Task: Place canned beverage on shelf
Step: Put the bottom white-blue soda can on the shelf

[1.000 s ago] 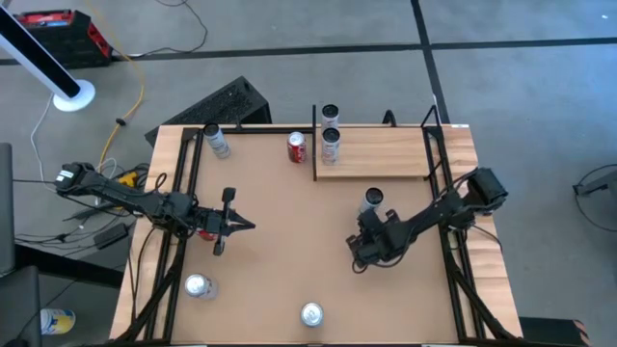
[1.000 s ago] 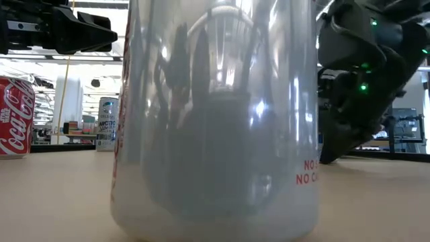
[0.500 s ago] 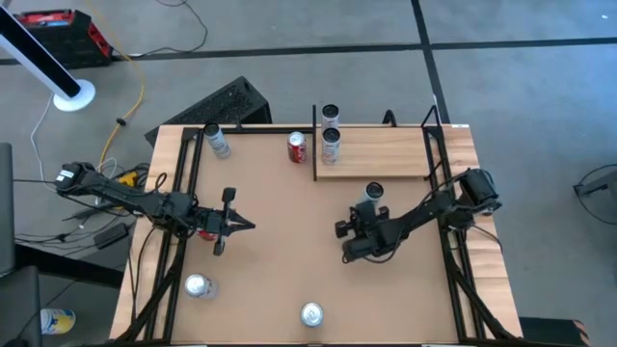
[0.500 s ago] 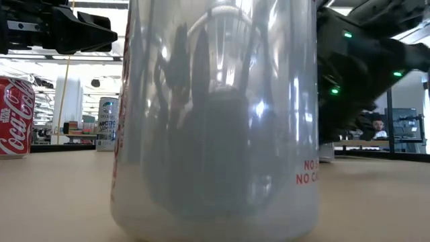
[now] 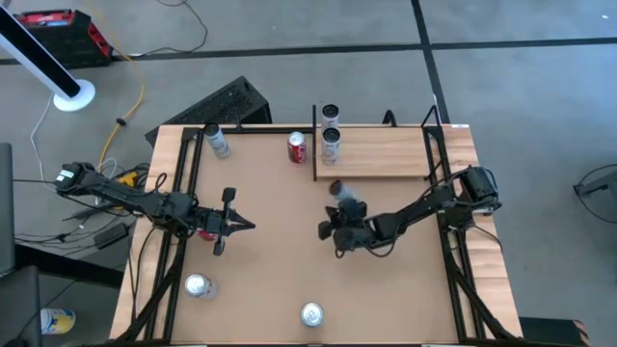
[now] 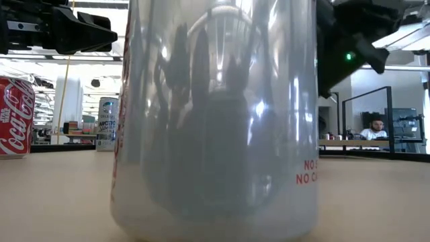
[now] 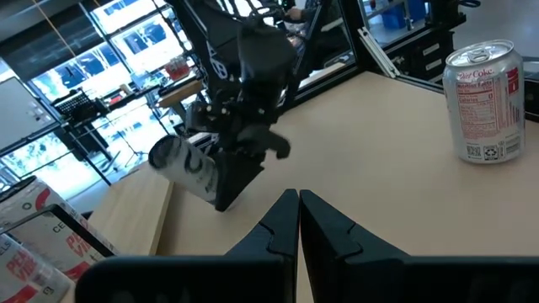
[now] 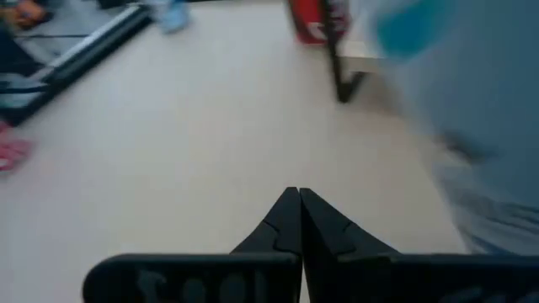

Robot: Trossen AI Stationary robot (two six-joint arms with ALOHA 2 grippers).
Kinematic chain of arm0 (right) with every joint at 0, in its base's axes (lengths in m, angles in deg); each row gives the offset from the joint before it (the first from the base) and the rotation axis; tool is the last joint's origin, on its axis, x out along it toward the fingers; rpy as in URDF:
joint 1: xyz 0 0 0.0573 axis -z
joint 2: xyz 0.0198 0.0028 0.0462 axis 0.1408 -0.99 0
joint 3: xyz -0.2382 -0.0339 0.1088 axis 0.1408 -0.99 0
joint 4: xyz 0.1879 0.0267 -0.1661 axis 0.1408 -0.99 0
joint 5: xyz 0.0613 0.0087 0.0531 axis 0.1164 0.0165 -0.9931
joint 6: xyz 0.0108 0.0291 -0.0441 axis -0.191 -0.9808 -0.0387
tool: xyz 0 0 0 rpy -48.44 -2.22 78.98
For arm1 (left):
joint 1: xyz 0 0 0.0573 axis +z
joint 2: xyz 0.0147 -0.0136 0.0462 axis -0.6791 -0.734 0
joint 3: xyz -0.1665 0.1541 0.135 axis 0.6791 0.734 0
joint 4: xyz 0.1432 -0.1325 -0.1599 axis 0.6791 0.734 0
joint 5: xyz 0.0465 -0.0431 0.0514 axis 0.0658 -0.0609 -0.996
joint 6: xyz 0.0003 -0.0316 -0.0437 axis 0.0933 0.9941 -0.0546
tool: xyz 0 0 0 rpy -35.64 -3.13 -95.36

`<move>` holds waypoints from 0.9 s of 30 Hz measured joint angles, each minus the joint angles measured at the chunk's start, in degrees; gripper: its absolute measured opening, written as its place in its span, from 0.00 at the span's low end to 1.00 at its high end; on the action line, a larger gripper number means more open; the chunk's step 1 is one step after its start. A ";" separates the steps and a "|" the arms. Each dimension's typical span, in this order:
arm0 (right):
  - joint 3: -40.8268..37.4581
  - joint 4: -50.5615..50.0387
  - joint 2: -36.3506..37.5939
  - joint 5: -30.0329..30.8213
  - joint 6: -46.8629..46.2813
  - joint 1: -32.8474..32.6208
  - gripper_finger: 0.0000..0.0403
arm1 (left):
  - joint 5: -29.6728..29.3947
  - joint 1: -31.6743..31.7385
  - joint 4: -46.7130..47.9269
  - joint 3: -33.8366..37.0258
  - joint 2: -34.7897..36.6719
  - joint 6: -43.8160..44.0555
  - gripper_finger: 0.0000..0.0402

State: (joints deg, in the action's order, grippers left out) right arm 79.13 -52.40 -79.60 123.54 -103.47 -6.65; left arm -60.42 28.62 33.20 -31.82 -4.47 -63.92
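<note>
While the left end effector [image 5: 253,226] waited pressed together, the right end effector [image 5: 326,229], also pressed together and empty, touched a tilted silver can [image 5: 347,201] mid-desk [image 5: 270,280], below the shelf [image 5: 381,152]. A red can [image 6: 15,116] read "Coca-Cola".

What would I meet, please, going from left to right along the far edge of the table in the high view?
Silver can → red can → black rail → two cans at the shelf's left end → bare shelf.
</note>
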 joint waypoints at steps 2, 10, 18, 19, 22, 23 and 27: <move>1.23 0.60 0.14 -1.15 1.18 -0.34 0.05 | 0.00 -0.02 0.00 0.00 0.00 -0.01 0.00; 8.19 -2.38 0.22 -3.14 9.87 -2.40 0.05 | -0.02 0.00 0.02 0.00 -0.02 -0.01 0.00; 19.68 -26.06 3.96 -13.96 21.31 -0.32 0.05 | 0.00 0.00 0.09 0.00 -0.02 0.01 0.00; 20.98 -30.58 4.40 -15.74 21.51 0.50 0.05 | 0.00 0.00 0.05 0.00 -0.02 0.01 0.00; 23.41 -41.47 4.89 -18.63 25.56 3.56 0.05 | 0.00 0.00 -0.07 0.00 -0.02 0.01 0.00; 23.53 -43.50 4.89 -19.13 28.00 4.60 0.05 | 0.00 0.00 -0.11 0.00 -0.02 0.01 0.00; 23.48 -51.37 3.83 -19.49 34.41 9.53 0.06 | 0.00 0.00 -0.11 0.00 -0.02 0.00 0.00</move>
State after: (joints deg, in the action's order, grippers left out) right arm 102.61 -103.77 -75.77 104.05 -69.07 2.88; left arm -60.42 28.62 33.09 -31.82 -4.49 -63.91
